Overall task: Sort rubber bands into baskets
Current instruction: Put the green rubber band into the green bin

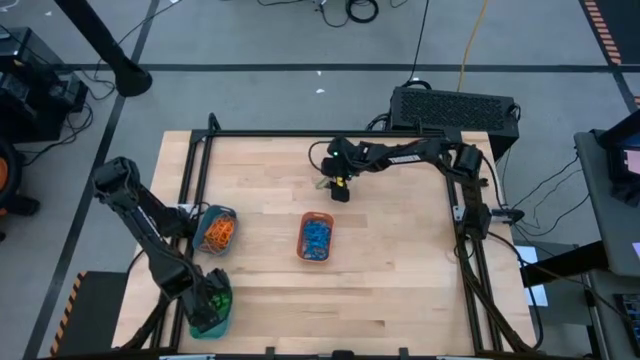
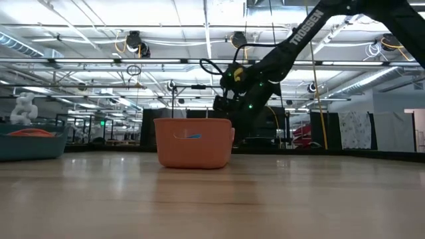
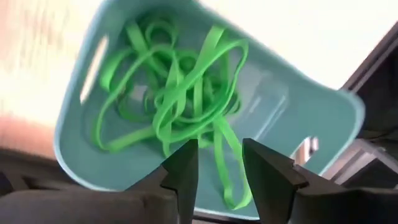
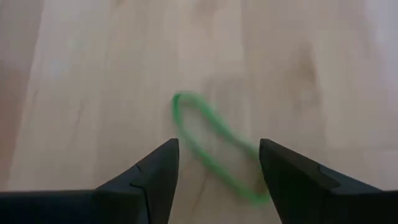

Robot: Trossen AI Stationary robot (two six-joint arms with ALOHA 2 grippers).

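Baskets sit on the pale wooden table as follows: an orange rounded-rectangular plastic basket at the centre, heaped with blue rubber bands; a teal rectangular plastic basket at nine o'clock from it, filled with orange rubber bands; and a small blue-teal basket at about seven o'clock, by the table's near-left corner, holding a tangle of green rubber bands. Directly above that tangle hangs the left gripper, its fingers parted by a narrow gap and gripping nothing. At twelve o'clock from the orange basket, the right gripper hovers low over bare wood, fingers spread wide around a single green rubber band lying flat between them.
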